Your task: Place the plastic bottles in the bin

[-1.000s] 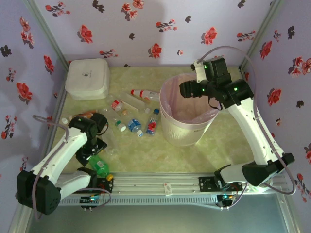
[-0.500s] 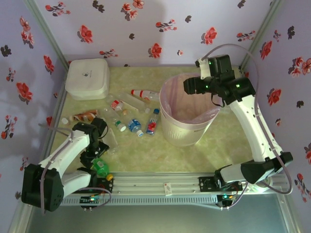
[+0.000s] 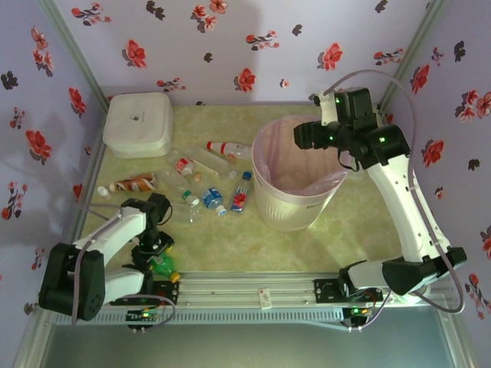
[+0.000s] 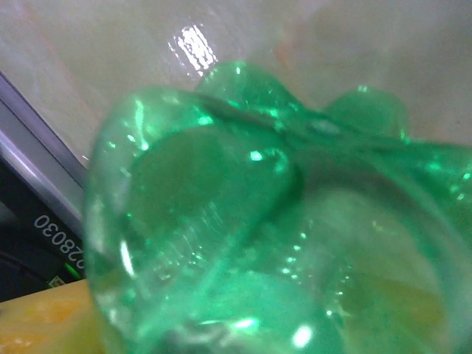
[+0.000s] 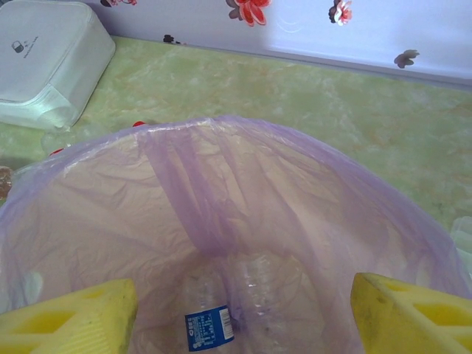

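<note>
Digits "28030" point(image 4: 59, 237) beside green bottle point(image 4: 258, 221) — L gripper point(image 3: 156, 247) grip unclear; R gripper point(image 5: 243, 310) spread over bin point(image 5: 221, 122).

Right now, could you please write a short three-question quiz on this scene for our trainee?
1. True or false: the right end effector is open above the bin.
2. What colour is the near-edge bottle by the left end effector? A green, B red, C clear.
3. Fill in: the binned bottle has a ___ label.
Key: 1 true; 2 A; 3 blue.
</note>
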